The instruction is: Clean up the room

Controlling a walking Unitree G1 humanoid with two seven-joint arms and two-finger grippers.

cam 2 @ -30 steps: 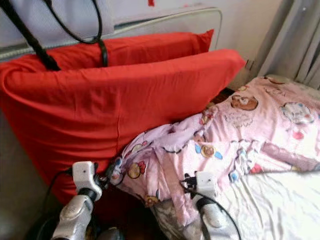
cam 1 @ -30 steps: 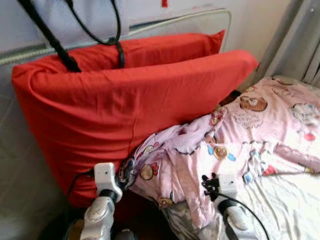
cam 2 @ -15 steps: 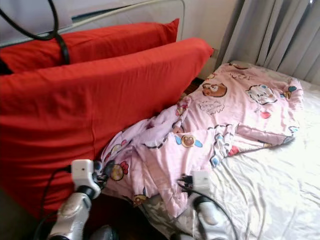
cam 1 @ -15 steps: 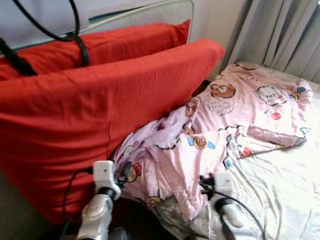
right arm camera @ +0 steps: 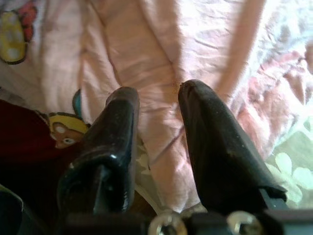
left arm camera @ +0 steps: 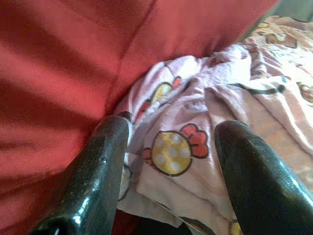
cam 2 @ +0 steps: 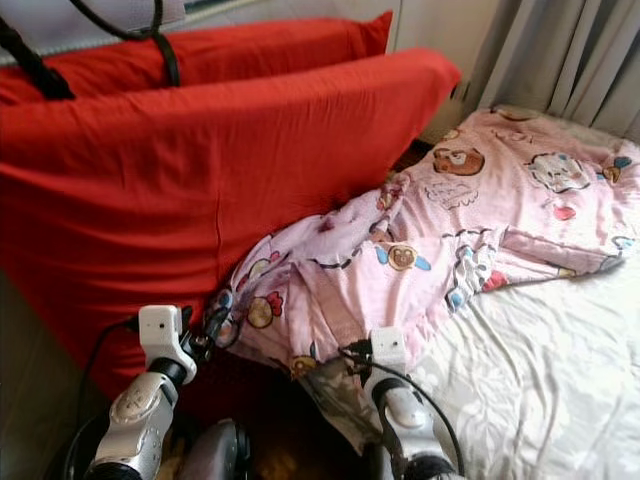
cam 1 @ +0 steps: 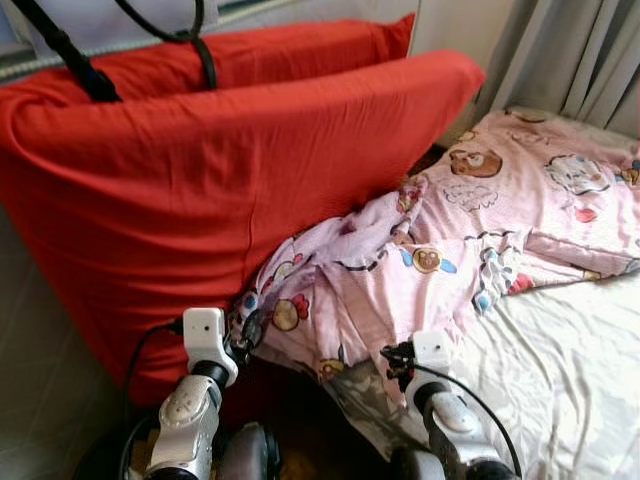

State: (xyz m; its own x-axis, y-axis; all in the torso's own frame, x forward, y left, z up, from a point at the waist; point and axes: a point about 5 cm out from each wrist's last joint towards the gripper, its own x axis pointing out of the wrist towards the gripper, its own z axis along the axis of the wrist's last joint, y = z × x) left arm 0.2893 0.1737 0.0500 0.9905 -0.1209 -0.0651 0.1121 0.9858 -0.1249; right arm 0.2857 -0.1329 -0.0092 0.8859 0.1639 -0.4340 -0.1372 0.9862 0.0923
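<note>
At the near hem of the pink blanket [cam 1: 470, 250]: left gripper [left arm camera: 168, 161] is straddling it with fingers spread wide, right gripper [right arm camera: 156, 142] is straddling a fold, still open. Blanket is lying crumpled across the bed sheet [cam 1: 580, 390], bunched against the red pillow [cam 1: 260, 190]. Next move is likely closing left, then pulling rightward, where the bed is offering room; the pillow is blocking the left.
</note>
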